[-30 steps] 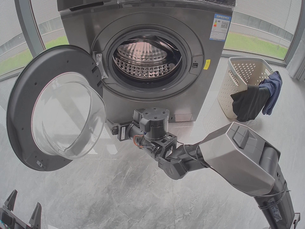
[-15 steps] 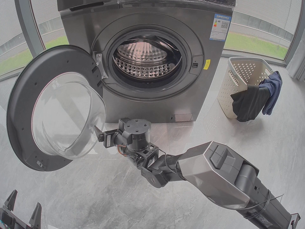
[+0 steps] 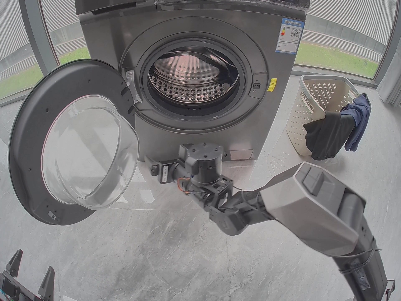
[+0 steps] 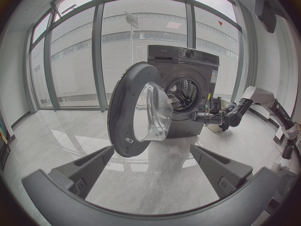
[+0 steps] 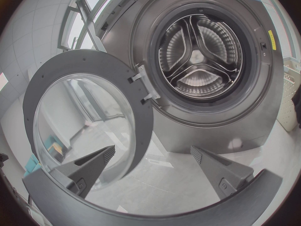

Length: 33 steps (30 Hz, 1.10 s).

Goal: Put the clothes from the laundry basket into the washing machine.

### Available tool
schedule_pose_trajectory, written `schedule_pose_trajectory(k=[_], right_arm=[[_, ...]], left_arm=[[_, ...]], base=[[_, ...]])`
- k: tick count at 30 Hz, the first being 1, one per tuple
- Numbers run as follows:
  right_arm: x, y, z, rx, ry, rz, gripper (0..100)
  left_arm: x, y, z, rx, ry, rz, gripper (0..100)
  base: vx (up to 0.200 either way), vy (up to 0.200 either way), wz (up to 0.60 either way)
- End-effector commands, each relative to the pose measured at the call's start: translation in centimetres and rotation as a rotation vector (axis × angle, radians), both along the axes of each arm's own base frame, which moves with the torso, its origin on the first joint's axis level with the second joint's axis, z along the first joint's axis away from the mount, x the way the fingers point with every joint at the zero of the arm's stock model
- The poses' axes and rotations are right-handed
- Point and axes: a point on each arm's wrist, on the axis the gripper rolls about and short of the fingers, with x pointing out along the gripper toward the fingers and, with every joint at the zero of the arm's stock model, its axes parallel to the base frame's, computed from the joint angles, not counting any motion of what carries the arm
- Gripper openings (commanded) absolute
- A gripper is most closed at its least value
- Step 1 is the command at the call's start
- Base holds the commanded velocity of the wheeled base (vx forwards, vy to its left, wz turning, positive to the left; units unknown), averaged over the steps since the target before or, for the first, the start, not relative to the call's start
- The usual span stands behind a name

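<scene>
Head view: the washing machine [image 3: 267,118] occupies the upper centre of the frame. Its door [image 3: 25,147] is swung wide open at the left, and the drum [image 3: 192,76] is bare of laundry. The laundry basket [image 3: 301,113] stands on the floor at the right of the frame, just beside the machine. A black garment [image 3: 328,134] and a blue garment [image 3: 359,118] hang over its near rim.

The right gripper [image 5: 152,149] lies at frame centre, below the drum opening, with its fingers spread and nothing between them (the right wrist view looks straight past them at door and drum). The left gripper [image 3: 32,268] sits in the lower left corner, likewise spread and empty.

Change: half a second earlier the right arm had dipped toward the lower left, its tip close to the door's glass bowl. It has since swung back up and to the right, to roughly its place of a second ago. Door, basket and garments have not shifted.

Reading: the door appears fully opened and the arm is clearing it. Loading has not begun, since both garments are at the basket. The next reach probably goes to the right of the frame, for the draped cloth.
</scene>
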Motion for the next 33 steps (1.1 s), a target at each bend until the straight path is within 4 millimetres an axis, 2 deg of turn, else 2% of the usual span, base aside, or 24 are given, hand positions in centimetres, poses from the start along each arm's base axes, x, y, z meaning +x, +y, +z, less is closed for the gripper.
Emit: schedule_pose_trajectory(k=[1, 2, 3, 5, 8, 9, 12, 15, 20, 22, 27, 31, 33], right_arm=[[-2.2, -10.2, 7.7, -0.022, -0.014, -0.113, 100], [-2.9, -11.3, 8.2, -0.031, -0.013, -0.121, 100], [-4.4, -13.6, 9.4, -0.047, -0.015, -0.128, 100], [-6.7, -16.6, 10.7, -0.050, -0.019, -0.144, 100], [-12.3, -22.6, 12.3, -0.046, -0.033, -0.196, 100], [-14.8, -24.9, 12.4, -0.045, -0.042, -0.218, 100], [-20.2, -29.9, 12.0, -0.030, -0.072, -0.285, 100], [-23.5, -32.8, 11.6, -0.007, -0.112, -0.375, 100], [-27.6, -35.4, 11.2, 0.015, -0.172, -0.498, 100], [-30.4, -36.3, 9.5, 0.003, -0.164, -0.532, 100], [-34.9, -37.2, 5.3, -0.043, -0.155, -0.537, 100], [-37.1, -37.6, 2.7, -0.079, -0.122, -0.571, 100], [-37.5, -37.6, 2.0, -0.093, -0.100, -0.575, 100]], left_arm=[[0.0, 0.0, -0.5, -0.002, 0.002, -0.001, 100], [0.0, 0.0, -0.5, -0.002, 0.002, 0.001, 100], [0.0, 0.0, -0.5, -0.002, 0.002, 0.001, 100], [0.0, 0.0, -0.5, -0.002, 0.002, -0.001, 100], [0.0, 0.0, -0.5, -0.002, 0.002, 0.001, 100], [0.0, 0.0, -0.5, -0.002, 0.002, -0.001, 100], [0.0, 0.0, -0.5, -0.002, 0.002, -0.002, 100], [0.0, 0.0, -0.5, -0.002, 0.002, -0.002, 100], [0.0, 0.0, -0.5, -0.002, 0.002, -0.002, 100], [0.0, 0.0, -0.5, -0.003, 0.002, -0.002, 100], [0.0, 0.0, -0.5, -0.005, 0.004, -0.005, 100], [0.0, 0.0, -0.5, -0.005, 0.004, -0.005, 100], [0.0, 0.0, -0.5, -0.005, 0.004, -0.005, 100]], base=[[0.000, 0.000, 0.00], [0.000, 0.000, 0.00], [0.000, 0.000, 0.00], [0.000, 0.000, 0.00], [0.000, 0.000, 0.00], [0.000, 0.000, 0.00], [0.000, 0.000, 0.00], [0.000, 0.000, 0.00], [0.000, 0.000, 0.00], [0.000, 0.000, 0.00], [0.000, 0.000, 0.00], [0.000, 0.000, 0.00], [0.000, 0.000, 0.00]])
